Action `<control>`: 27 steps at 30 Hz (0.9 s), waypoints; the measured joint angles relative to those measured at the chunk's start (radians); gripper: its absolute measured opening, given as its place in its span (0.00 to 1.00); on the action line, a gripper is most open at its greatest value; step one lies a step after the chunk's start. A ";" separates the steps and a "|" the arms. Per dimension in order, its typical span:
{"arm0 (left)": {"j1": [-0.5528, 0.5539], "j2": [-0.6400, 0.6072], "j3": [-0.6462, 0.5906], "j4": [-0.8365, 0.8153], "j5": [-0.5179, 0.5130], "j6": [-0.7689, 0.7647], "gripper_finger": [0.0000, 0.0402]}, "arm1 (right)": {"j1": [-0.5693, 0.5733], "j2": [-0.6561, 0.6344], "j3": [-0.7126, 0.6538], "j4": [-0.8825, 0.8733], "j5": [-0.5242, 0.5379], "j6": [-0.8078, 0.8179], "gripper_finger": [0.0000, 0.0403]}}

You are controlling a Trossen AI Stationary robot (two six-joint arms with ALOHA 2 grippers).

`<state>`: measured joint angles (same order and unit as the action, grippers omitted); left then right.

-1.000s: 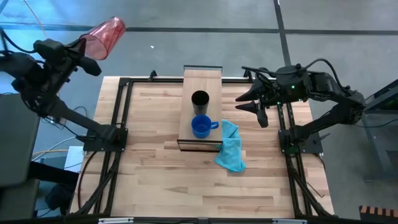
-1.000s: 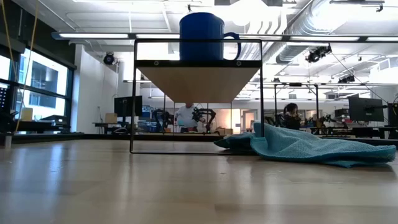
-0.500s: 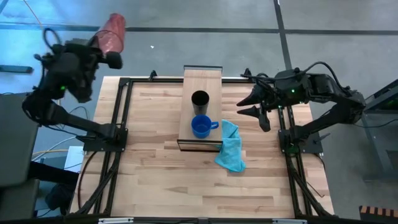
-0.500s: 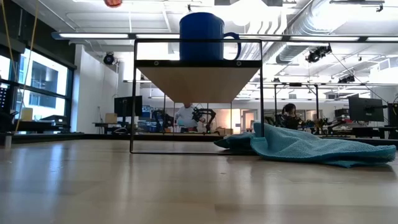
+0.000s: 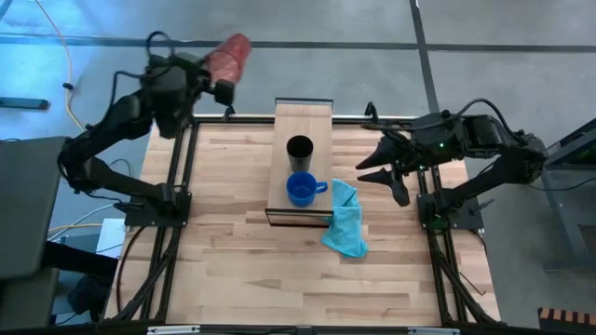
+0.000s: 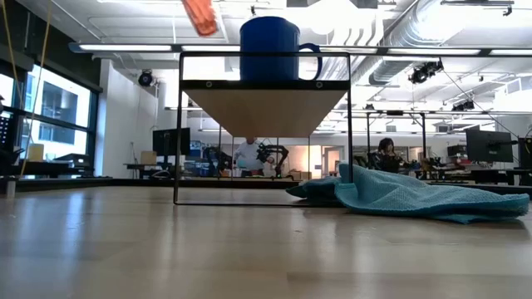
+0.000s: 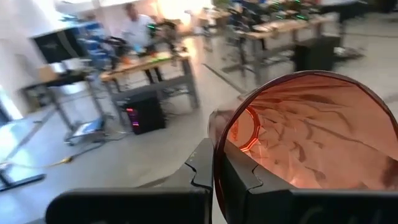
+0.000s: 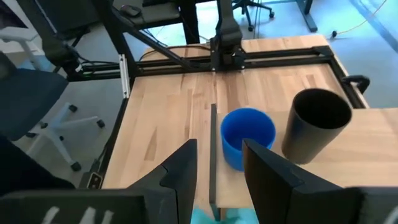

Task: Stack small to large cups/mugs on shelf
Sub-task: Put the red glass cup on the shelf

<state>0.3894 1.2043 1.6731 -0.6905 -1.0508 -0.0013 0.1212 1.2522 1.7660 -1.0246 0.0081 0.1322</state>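
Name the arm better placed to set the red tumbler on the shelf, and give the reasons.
Left. The left gripper already holds the red tumbler, just off the shelf end beyond the black cup. The right gripper is open and empty beside the shelf.

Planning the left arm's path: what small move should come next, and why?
Probably carry the red tumbler rightward toward the bare far end of the shelf. The left pincer holds it off the table's edge, while the black cup and blue mug already stand there.
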 joint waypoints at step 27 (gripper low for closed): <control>0.504 0.107 0.000 0.122 1.044 0.206 0.00 | 0.097 0.000 0.000 -0.037 0.116 0.078 0.29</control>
<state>0.8934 1.3109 1.6733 -0.5684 -0.0072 0.2045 0.2184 1.2522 1.7660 -1.0615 0.1243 0.2100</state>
